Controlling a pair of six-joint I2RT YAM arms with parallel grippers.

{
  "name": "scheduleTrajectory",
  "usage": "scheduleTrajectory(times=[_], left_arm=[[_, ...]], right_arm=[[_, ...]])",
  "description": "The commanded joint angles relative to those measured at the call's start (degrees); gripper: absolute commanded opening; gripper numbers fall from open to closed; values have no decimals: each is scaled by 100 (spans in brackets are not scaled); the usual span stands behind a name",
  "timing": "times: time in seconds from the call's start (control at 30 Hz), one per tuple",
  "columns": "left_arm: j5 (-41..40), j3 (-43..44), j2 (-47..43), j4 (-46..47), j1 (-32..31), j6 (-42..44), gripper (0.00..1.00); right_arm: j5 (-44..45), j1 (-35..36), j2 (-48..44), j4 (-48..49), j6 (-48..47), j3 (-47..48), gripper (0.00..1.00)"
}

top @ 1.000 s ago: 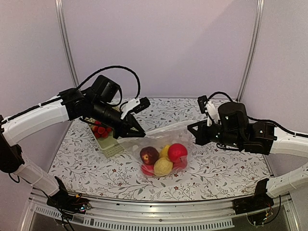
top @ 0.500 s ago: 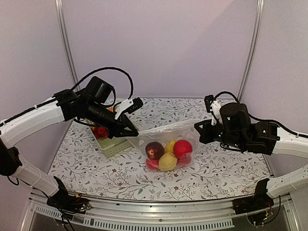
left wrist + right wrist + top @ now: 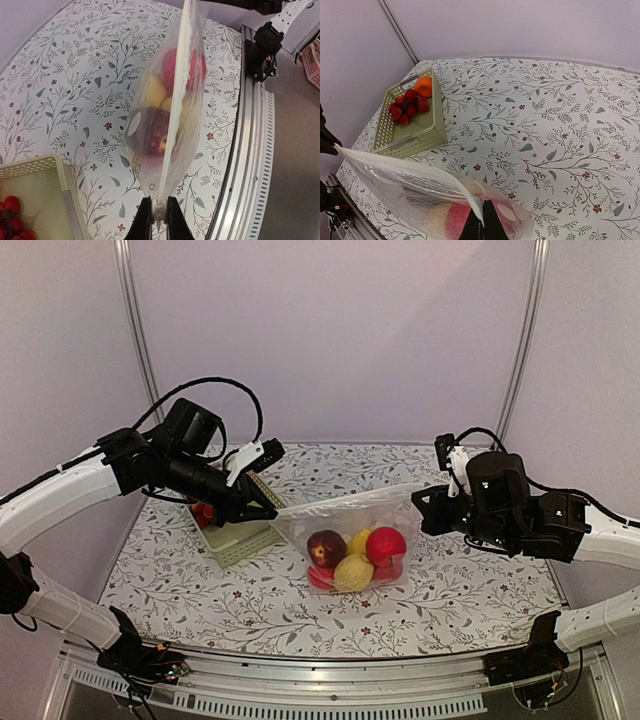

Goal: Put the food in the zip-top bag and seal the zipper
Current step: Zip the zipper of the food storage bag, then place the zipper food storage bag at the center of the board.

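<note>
The clear zip-top bag is stretched between my two grippers above the table. Inside it sit a dark maroon fruit, a red one and a yellow one. The whitish zipper runs taut along its top edge. My left gripper is shut on the zipper's left end, seen edge-on in the left wrist view with the bag beyond. My right gripper is shut on the bag's right top corner; it also shows in the right wrist view, with the bag to its left.
A pale green perforated basket stands at the back left, just behind the left gripper, holding small red fruits and an orange one. The table's metal front rail runs near the bag.
The two grippers have drawn apart, left going left and right going right, pulling the zipper edge taut. The bag and its fruits have shifted a little to the right and up.
</note>
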Motion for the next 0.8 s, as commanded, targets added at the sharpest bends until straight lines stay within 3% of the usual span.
scheduleTrajectory(times=[0.0,0.13,0.33,0.43,0.5,0.63,0.7,0.77], left_arm=[[-365,-150,-126,-483,207,-25,0],[-181,-119,-49,-378,205,-111,0],[-92,143,234,-149,135,-910,0],[-133,65,304,124,47,-1081,1],[-133,22,416,244,40,-1175,4],[-158,-34,493,355,32,-1382,26],[-173,-117,410,519,32,-1455,47],[-200,-197,296,706,40,-1553,73]], right_arm=[[704,-171,-156,-248,93,-16,0],[499,-166,-130,-225,12,21,0],[-911,-172,116,-161,-736,206,1],[-1128,-167,243,-148,-757,242,10],[-1167,-169,307,-152,-754,259,24],[-1144,-166,325,-149,-758,275,60],[-1070,-168,285,-150,-755,275,76],[-868,-172,217,-204,-724,266,91]])
